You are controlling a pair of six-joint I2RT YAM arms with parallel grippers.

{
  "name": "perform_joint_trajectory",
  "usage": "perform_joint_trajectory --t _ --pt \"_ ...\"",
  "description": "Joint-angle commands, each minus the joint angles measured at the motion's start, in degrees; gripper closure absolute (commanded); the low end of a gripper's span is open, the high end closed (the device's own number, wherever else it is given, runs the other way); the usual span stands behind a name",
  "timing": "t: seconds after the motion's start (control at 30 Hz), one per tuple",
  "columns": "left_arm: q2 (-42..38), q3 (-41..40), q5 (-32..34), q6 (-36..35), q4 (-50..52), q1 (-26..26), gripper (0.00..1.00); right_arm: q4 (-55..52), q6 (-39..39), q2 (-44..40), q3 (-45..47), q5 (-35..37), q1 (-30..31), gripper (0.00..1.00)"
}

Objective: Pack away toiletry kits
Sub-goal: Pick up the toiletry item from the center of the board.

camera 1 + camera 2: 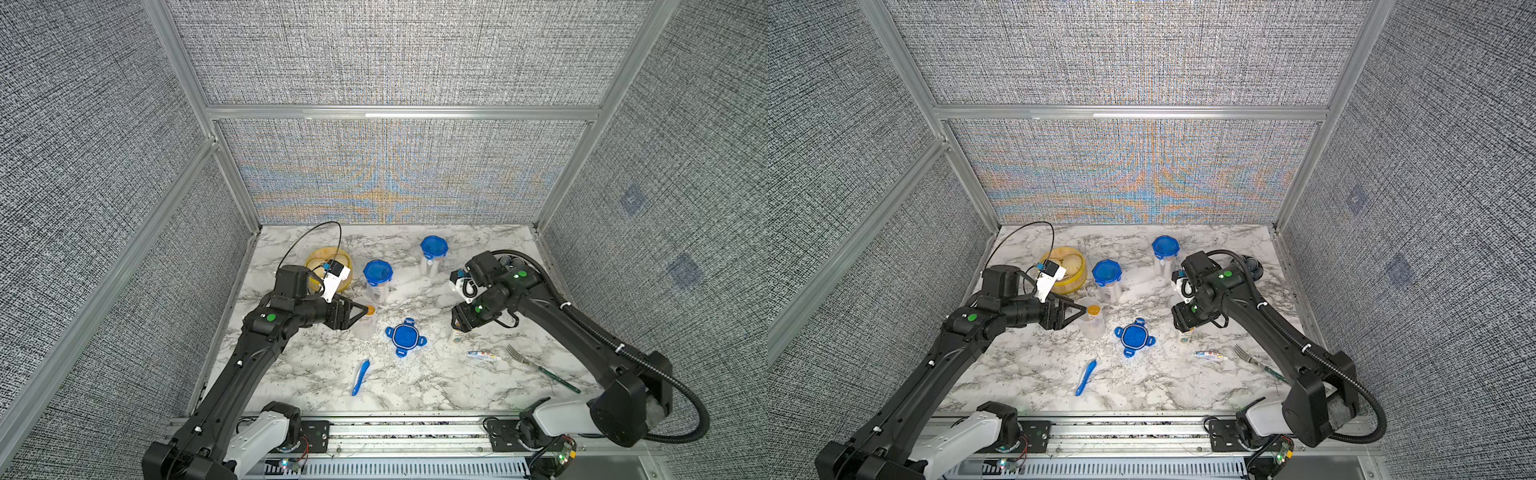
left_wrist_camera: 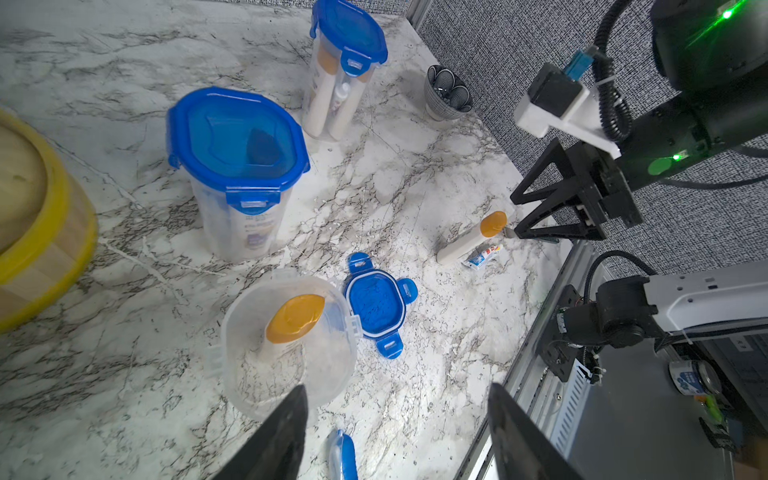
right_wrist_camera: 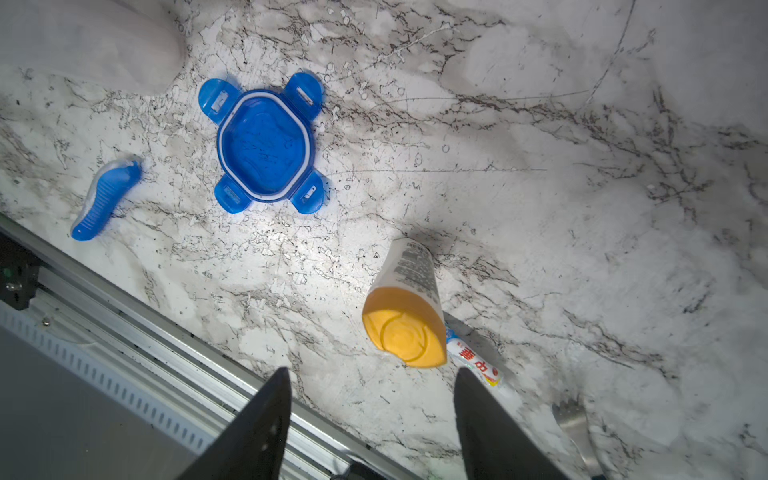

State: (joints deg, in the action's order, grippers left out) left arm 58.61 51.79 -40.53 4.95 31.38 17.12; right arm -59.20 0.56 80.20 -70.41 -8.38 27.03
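- We find the third kit half packed. The nearer lidded tub (image 1: 377, 280) and the farther lidded tub (image 1: 432, 255) stand closed, while the open tub (image 2: 224, 345) holds one packed bottle (image 2: 293, 318). Its blue lid (image 1: 405, 336) lies upside down just beside it.
- The right gripper (image 3: 372, 374) hovers over the loose bottle (image 3: 405, 316), fingers spread and empty. We judge the pick-up of that bottle to be the step in hand.
- The loose bottle stands upright on the marble tabletop (image 1: 436, 386), long axis vertical, orange cap up. The toothpaste tube (image 1: 482, 355) lies flat just beside its base.
- The left gripper (image 2: 397, 390) sits open and empty above the open tub's rim.
- Next, we reckon, the right fingers must straddle the bottle, close, and carry it to the open tub.
- The toothbrush (image 1: 360, 377) lies flat, well apart, pointing roughly front to back.
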Motion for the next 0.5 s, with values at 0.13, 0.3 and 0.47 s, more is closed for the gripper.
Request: perform_joint_trajectory --t 0.13,0.3,0.47 --pt "0.2 0.2 -0.9 -1.0 -0.9 0.0 0.33 2.1 5.2 1.5 1.1 1.4 0.4 0.31" --pt "0.6 0.3 -1.1 -0.9 -1.0 0.1 0.33 3.7 3.7 2.1 2.7 0.6 0.7 0.31" --pt "1.1 0.4 -1.2 -0.9 -1.0 0.0 0.33 5.6 2.8 3.2 3.4 1.2 0.8 0.31"
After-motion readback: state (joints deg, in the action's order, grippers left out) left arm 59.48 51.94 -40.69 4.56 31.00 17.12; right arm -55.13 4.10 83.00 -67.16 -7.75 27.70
